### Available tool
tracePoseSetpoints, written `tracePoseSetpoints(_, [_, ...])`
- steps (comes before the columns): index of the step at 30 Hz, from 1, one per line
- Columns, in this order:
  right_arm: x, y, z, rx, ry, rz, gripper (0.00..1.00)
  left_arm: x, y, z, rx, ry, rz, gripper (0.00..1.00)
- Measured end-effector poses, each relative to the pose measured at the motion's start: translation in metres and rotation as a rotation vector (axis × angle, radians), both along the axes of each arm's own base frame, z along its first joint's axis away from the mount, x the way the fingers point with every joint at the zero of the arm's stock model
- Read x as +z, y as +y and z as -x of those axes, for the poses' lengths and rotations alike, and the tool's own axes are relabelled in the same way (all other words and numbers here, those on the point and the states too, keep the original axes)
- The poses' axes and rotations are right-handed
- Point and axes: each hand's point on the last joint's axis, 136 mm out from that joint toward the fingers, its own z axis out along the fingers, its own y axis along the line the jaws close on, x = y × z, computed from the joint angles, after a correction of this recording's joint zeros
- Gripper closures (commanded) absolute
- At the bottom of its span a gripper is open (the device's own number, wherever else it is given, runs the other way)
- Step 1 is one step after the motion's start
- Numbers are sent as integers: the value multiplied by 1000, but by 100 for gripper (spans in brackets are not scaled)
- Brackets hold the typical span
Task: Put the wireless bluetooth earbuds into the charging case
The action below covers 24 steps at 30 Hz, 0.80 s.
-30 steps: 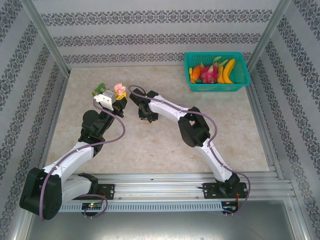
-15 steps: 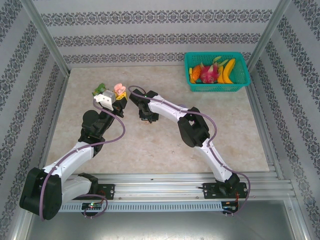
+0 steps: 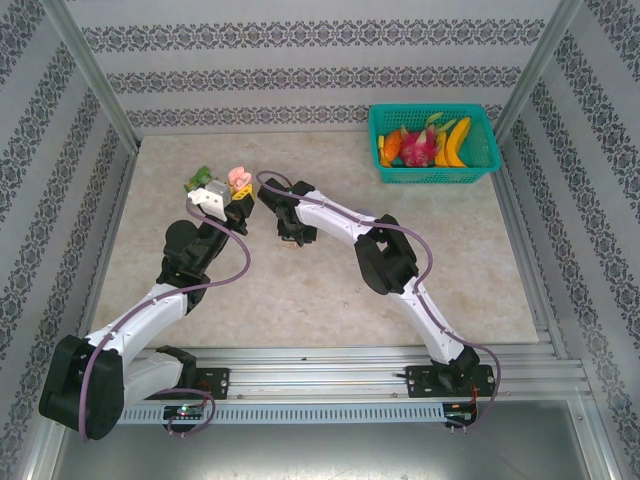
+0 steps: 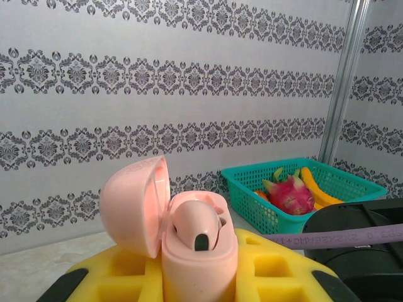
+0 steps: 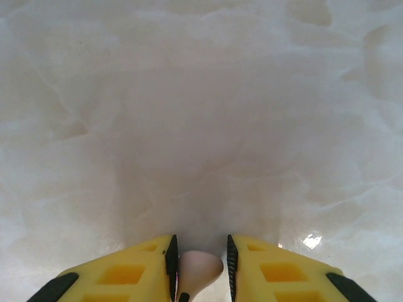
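Over the table, left jaws clamp the case, right jaws are closing around an earbud.

Bright, even light throughout, with faint, soft-edged shadows. A small glare spot shines on the desk; the earbud close to the right wrist lens looks slightly blurred.

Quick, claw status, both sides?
Left claw: closed on the open pink charging case.
Right claw: closing on a pink-beige earbud.
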Motion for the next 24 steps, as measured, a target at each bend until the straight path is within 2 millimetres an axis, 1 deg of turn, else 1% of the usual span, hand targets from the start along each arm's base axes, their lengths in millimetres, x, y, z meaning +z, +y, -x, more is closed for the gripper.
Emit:
tracePoseSetpoints(3, [0, 2, 2, 1, -1, 4, 72, 0, 0, 0, 0, 0, 0, 100])
tracePoseSetpoints(4, [0, 2, 3, 1, -3, 5, 76, 0, 0, 0, 0, 0, 0, 100])
tracePoseSetpoints(10, [0, 4, 5, -2, -4, 8, 77, 0, 0, 0, -1, 1, 3, 100])
tracePoseSetpoints(12, [0, 4, 5, -1, -4, 8, 79, 0, 0, 0, -1, 1, 3, 100])
tracePoseSetpoints(19, [0, 4, 5, 24, -12, 6, 80, 0, 0, 0, -1, 0, 3, 100])
tracePoseSetpoints(24, [1, 4, 6, 88, -45, -17, 80, 3, 1, 2, 0, -7, 5, 100])
